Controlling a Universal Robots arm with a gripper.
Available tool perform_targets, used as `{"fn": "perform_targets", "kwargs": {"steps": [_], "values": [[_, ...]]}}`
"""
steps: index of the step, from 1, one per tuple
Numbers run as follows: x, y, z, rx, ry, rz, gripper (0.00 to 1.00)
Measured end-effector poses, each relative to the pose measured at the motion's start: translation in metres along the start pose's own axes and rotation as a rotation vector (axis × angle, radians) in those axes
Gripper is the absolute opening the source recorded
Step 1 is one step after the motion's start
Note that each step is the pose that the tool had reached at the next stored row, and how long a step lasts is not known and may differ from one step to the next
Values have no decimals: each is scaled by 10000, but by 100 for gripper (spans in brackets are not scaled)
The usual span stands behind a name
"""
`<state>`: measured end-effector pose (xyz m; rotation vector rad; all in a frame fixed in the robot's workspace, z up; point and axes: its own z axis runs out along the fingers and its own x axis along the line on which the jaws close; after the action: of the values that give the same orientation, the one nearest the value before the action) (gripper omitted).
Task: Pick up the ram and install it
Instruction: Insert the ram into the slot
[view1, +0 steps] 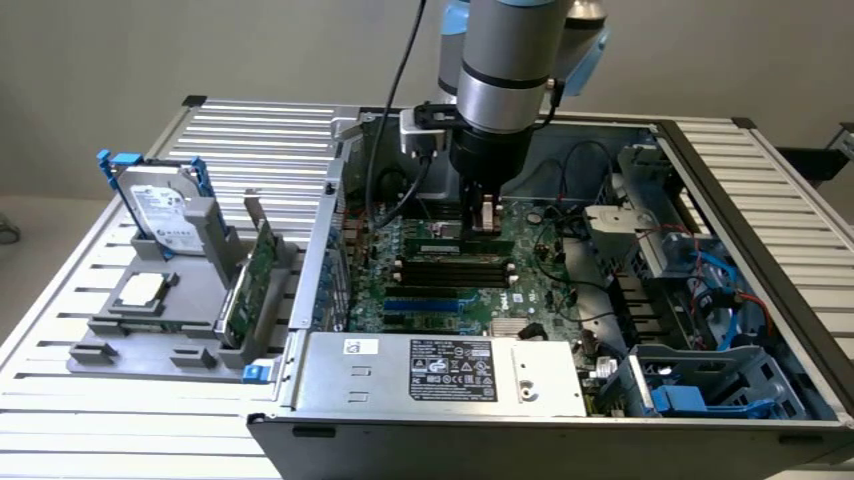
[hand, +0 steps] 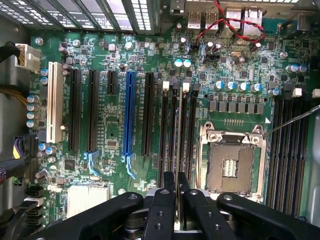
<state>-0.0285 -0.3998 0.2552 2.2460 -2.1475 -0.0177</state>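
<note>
The ram (view1: 487, 222), likely light, stiff yet fragile and best held by its flat faces, sits clamped edge-on between the gripper's (hand: 176, 192) fingers, directly above the black memory slots (hand: 165, 130) beneath the tool.

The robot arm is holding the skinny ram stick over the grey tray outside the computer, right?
Not quite. The gripper holds the ram over the motherboard inside the computer, not over the grey tray outside it. The exterior view shows this.
</note>
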Motion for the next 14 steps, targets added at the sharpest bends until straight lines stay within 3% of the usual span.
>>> {"fn": "perform_targets", "kwargs": {"steps": [6, 14], "values": [[0, 0, 2, -1, -2, 0, 14], [37, -1, 68, -46, -76, -4, 14]]}}
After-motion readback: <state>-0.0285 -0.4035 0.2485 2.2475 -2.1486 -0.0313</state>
